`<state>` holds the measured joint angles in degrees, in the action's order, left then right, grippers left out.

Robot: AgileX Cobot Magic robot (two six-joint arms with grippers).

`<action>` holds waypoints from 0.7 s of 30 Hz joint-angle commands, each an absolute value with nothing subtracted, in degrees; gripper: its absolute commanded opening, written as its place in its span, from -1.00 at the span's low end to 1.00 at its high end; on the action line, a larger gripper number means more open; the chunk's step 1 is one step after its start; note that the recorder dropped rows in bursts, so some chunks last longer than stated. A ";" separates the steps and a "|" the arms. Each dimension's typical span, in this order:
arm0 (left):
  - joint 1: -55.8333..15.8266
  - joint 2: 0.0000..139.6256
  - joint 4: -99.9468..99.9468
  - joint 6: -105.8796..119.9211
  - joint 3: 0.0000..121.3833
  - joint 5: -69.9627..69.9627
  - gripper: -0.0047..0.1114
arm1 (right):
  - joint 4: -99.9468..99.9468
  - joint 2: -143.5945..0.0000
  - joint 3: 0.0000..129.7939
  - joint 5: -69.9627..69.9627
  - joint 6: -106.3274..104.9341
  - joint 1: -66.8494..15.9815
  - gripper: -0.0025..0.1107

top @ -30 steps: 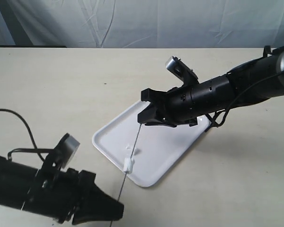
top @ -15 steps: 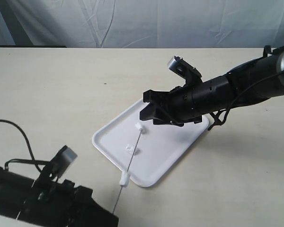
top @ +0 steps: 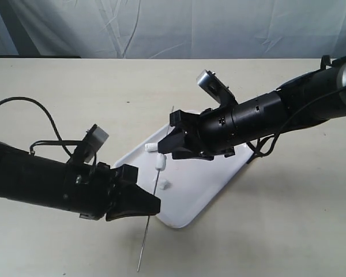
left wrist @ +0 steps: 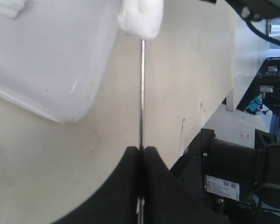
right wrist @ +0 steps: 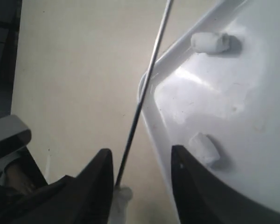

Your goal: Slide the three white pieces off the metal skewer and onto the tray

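The metal skewer (top: 155,187) slants up from my left gripper (top: 153,208), which is shut on its lower part; its tip passes beyond the tray's far rim. One white piece (top: 160,163) is threaded on it, seen in the left wrist view as the white piece (left wrist: 141,18) up the skewer (left wrist: 142,93) from the left gripper (left wrist: 142,150). My right gripper (top: 164,147) is open and straddles the skewer (right wrist: 144,93), with the threaded piece (right wrist: 121,200) just outside its jaws, on the side toward my left gripper. Two loose pieces (right wrist: 209,42) (right wrist: 204,148) lie on the white tray (top: 202,184).
The tray (right wrist: 233,102) sits on a beige tabletop (top: 75,98), with a pale cloth backdrop (top: 173,26) behind. A black cable (top: 40,115) loops over the left arm. The right arm (top: 288,112) reaches in from the right above the tray's far corner.
The left gripper has pushed the skewer up and to the right through the right gripper. The right gripper has opened. A piece from the skewer's tip now lies on the tray.
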<state>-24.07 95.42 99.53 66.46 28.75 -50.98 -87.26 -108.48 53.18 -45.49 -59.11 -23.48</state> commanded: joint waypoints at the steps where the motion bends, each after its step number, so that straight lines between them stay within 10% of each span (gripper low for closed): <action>1: -24.12 95.30 99.95 65.36 29.60 -49.49 -0.92 | -86.95 -108.54 53.43 -48.61 -59.07 -23.42 -0.27; 21: -24.12 95.30 99.95 65.11 32.35 -48.97 -0.92 | -85.40 -108.54 53.43 -53.56 -58.33 -23.42 -0.27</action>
<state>-24.07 95.51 99.53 65.32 31.74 -48.37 -85.93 -108.48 53.18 -52.89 -58.42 -23.48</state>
